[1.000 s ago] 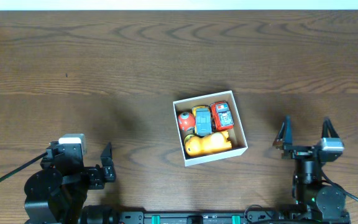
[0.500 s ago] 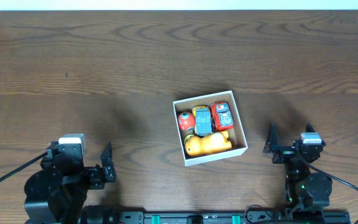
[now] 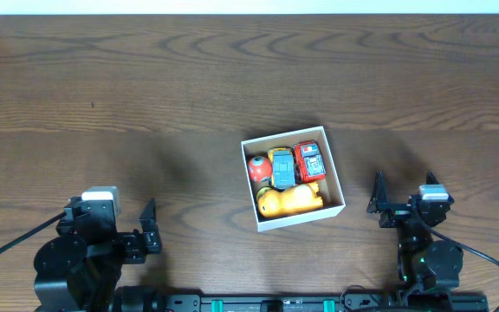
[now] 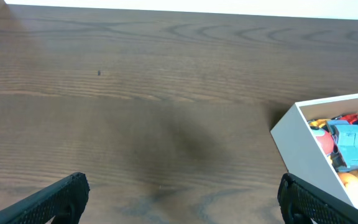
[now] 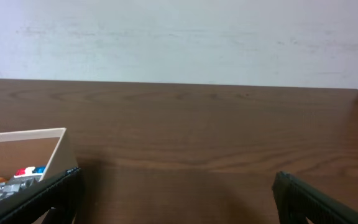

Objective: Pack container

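Observation:
The container [image 3: 334, 166], a small white-walled square box, stands at the table's middle right. It holds a red ball [image 3: 259, 168], a blue and yellow toy [image 3: 281, 167], a red toy [image 3: 308, 160] and a yellow toy [image 3: 289, 199]. My left gripper [image 3: 150, 227] is open and empty at the front left, far from the box. My right gripper [image 3: 403, 198] is open and empty just right of the box. The box also shows in the left wrist view [image 4: 301, 140] and in the right wrist view [image 5: 58, 149].
The brown wooden table [image 3: 145, 95] runs to a white wall at the back [image 5: 179, 37]. Both arm bases stand at the front edge.
My right gripper moved left and a little toward the front, ending closer to the box. It has stayed still for the last half second. The left arm has not moved.

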